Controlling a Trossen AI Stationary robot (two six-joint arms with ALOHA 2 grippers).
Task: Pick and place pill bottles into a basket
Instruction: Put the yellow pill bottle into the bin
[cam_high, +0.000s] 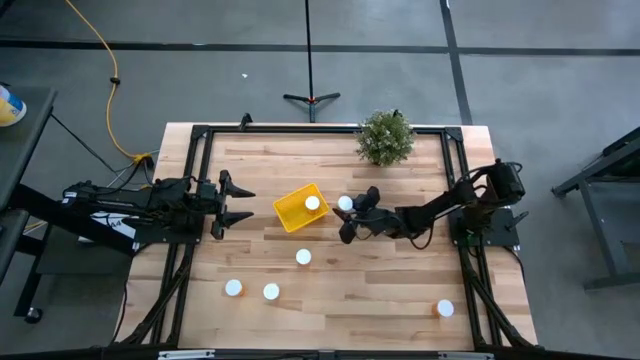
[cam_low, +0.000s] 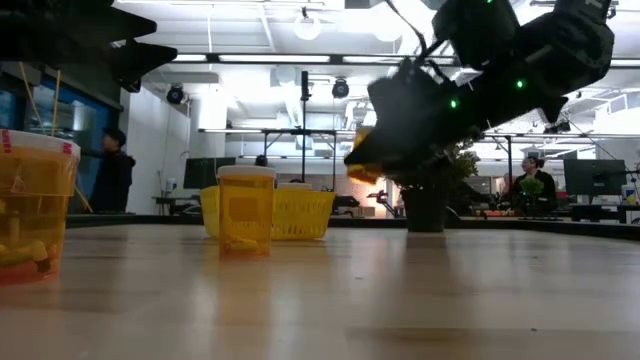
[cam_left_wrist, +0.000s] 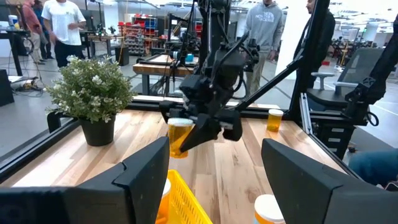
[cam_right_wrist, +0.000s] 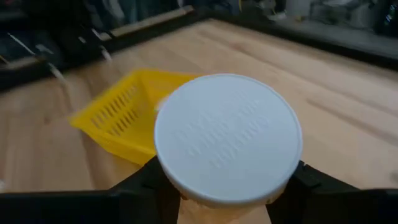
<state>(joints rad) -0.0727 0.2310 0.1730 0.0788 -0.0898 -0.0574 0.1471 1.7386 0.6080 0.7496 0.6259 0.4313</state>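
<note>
One pill bottle (cam_high: 313, 203) is already sitting in the yellow basket (cam_high: 290, 213). I am holding another bottle (cam_high: 345, 203) pinched in my right gripper (cam_high: 352, 212), up off the bench (cam_high: 400, 290), just beside the basket. Next I think I am moving it over the basket and letting go. My left gripper (cam_high: 240, 203) is waiting, spread wide.

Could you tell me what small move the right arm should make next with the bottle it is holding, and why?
Probably carry it a little further left, over the basket. The right gripper holds a pill bottle lifted off the table, just beside the basket's right edge, not yet above it. One bottle already lies inside. The left gripper waits open.
</note>
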